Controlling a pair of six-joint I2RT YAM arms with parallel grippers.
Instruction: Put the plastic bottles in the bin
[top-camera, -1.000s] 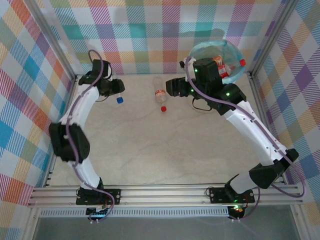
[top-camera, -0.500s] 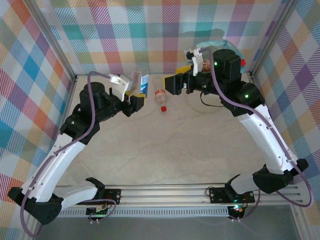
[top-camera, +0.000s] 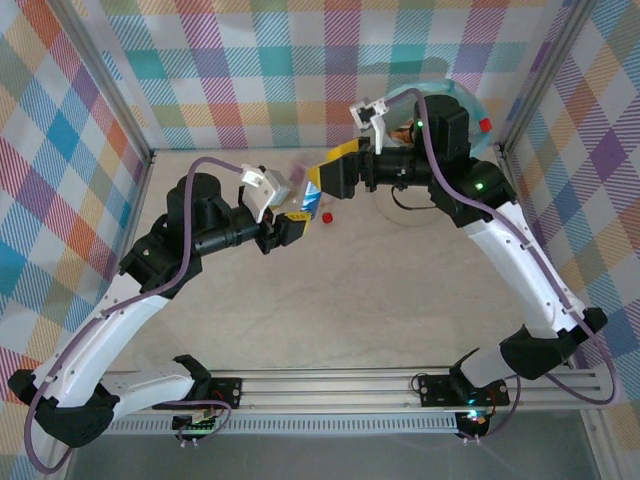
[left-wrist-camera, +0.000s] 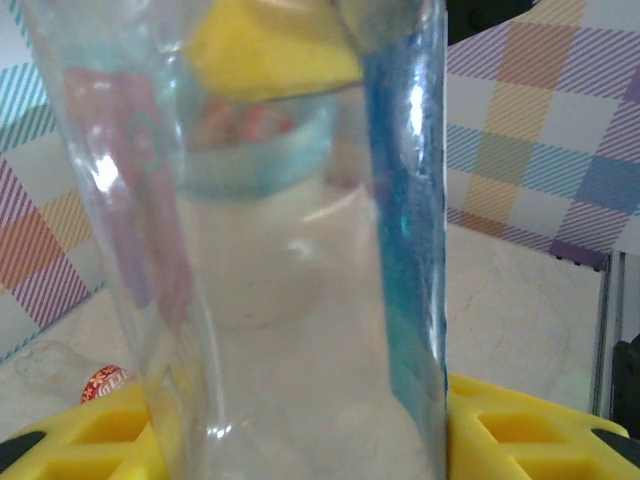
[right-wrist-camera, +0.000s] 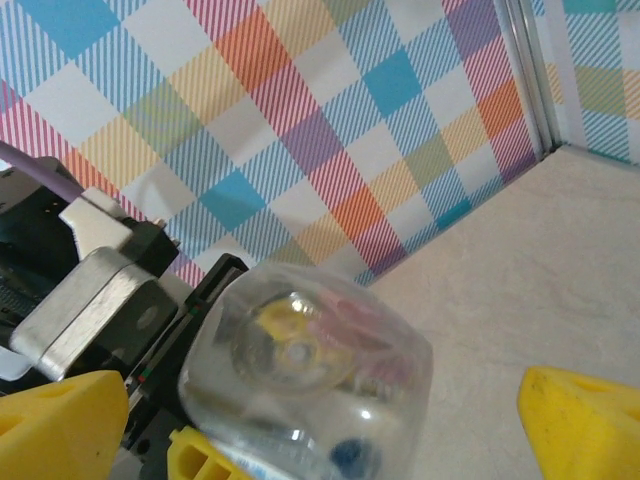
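Broadly, the pale bench (top-camera: 350, 300) carries the bin (top-camera: 476, 104) in its far right corner. The bin's teal liner shows, and a bottle's red top (top-camera: 485, 125) sits inside against the right wall. Both arms reach to a spot left of the bin and meet there.

The left gripper (top-camera: 297, 212) is clamped on a clear bottle (top-camera: 303, 187), which sticks out past its yellow fingers (left-wrist-camera: 520, 430). A blue label runs down one side of this bottle and a pinkish one down the other.

The right gripper (top-camera: 326, 168), between that bottle and the bin, is spread wide. From its wrist camera the bottle's base faces it, with a yellow fingertip well off to each side and neither touching.

A loose bottle (left-wrist-camera: 60, 370), clear with a red label, lies on the bench left of the bin, just beside the left gripper. From above, its red cap (top-camera: 326, 216) shows at that gripper's bin-side edge.
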